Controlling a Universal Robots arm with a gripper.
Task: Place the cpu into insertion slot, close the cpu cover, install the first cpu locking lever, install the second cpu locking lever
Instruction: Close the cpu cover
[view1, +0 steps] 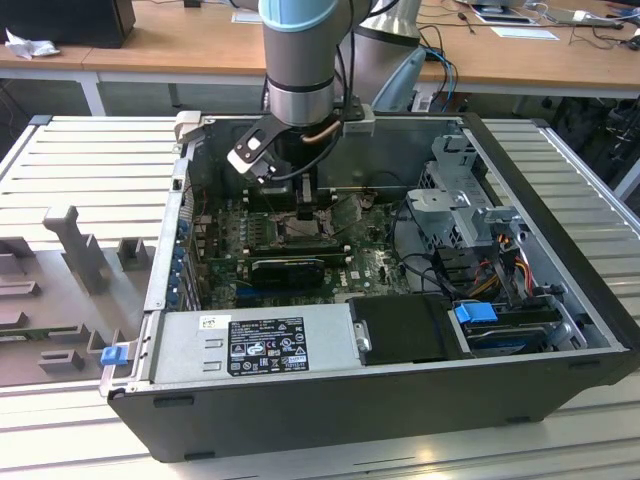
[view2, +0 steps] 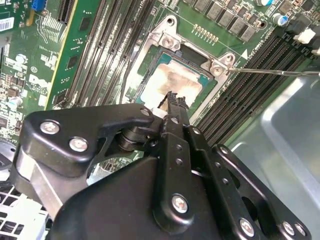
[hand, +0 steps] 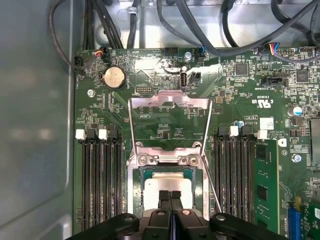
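Finding: the arm (view1: 300, 60) comes down from the upper middle of the exterior view into the open case (view1: 350, 410). The gripper (view1: 303, 208) hangs over the socket at the middle of the board (view1: 375, 268).

Gripper: in both wrist views the gripper (hand: 170, 194) (view2: 173, 97) has its fingers pressed together with nothing between them. The tips lie over the cpu. Whether they touch it cannot be told.

Cpu: the cpu (hand: 167, 181) (view2: 175, 80) sits flat inside the socket frame, silver top up and smeared with pale residue. It looks seated and square to the frame.

Cover: in the first wrist view the cover (hand: 170, 102) stands swung back from its hinge, and green board shows through its window. It is not down on the chip.

Lever: a thin wire lever (hand: 211, 185) (view2: 270, 71) runs free just beside the socket and appears unlatched.

Assessment: placement looks done. The step in hand is judged to be closing the cover, which has not begun, and neither lever is installed.

Requirement: closing calls for the fingers to clear the chip without dragging it. A push high on the cover's free edge would then swing it over the hinge. The loose lever must stay out from under the frame.
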